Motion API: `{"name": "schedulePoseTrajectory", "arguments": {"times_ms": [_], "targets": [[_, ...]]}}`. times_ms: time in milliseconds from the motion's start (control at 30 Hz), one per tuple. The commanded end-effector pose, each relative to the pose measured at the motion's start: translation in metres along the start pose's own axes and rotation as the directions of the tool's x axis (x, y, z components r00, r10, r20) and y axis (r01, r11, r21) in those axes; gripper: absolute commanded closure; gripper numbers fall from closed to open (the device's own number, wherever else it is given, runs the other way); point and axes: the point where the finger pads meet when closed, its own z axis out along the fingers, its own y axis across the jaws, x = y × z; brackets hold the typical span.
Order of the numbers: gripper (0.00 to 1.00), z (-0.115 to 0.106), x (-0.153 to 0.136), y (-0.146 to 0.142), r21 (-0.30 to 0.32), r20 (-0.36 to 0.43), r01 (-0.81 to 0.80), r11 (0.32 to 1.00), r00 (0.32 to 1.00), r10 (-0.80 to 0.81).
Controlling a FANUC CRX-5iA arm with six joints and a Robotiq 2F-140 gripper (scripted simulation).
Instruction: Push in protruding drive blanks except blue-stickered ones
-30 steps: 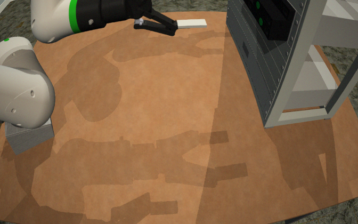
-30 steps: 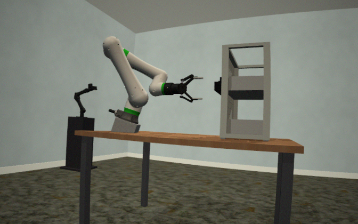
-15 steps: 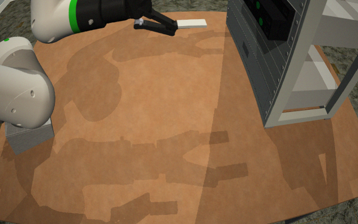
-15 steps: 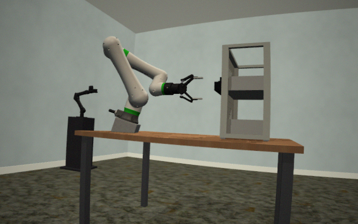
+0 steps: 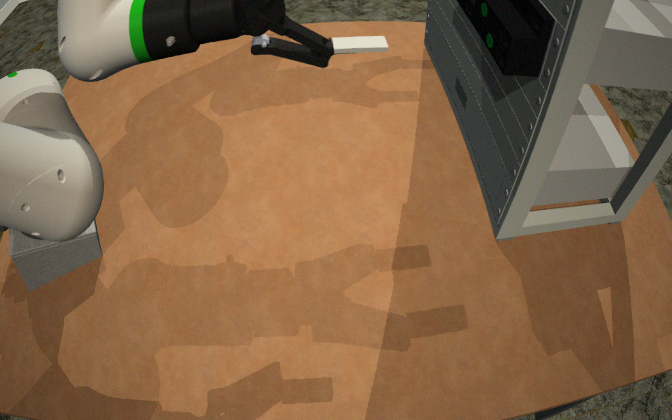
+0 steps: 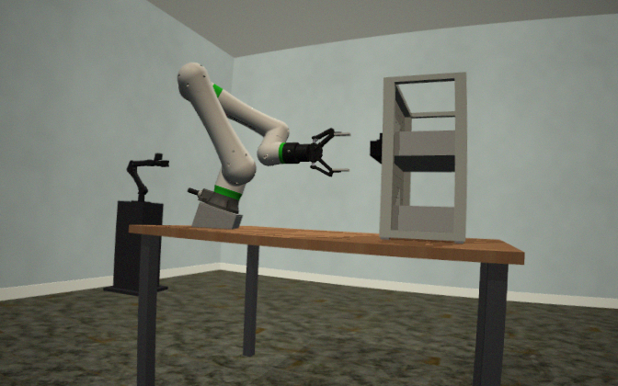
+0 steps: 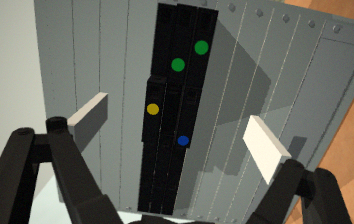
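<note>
Rack (image 6: 388, 158) on table (image 6: 302, 239), facing pincer (image 6: 337, 152)

White arm (image 5: 103, 31) is reaching in from 11 o'clock, green band on wrist. Its gripper (image 5: 349, 39) is sitting at 12 o'clock, one pale fingertip pad (image 5: 360, 44) showing, pointing toward 3 o'clock, well apart from the rack; second finger is cut off by the frame edge. Grey rack (image 5: 552, 125) is standing on the wooden table (image 5: 297, 172) at 2 o'clock, front panel facing 9 o'clock. Black drive blanks (image 5: 511, 36) are sticking out near its top, two green stickers (image 5: 488, 39) showing. Arm base block (image 5: 62, 258) is sitting at 8 o'clock. Arm shadows are lying across the table.
</note>
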Motion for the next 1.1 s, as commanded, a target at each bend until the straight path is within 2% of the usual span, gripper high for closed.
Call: {"name": "schedulePoseTrajectory", "arguments": {"times_ms": [0, 833, 1067], "targets": [[0.0, 0.0001, -0.0001, -0.0003, 0.0, 0.0, 0.0, 1.0, 1.0, 0.0], [0.0, 0.0002, -0.0002, -0.0002, 0.0, 0.0, 0.0, 1.0, 1.0, 0.0], [0.0, 0.0053, -0.0079, 0.0017, 0.0, 0.0, 0.0, 1.0, 1.0, 0.0]]}}
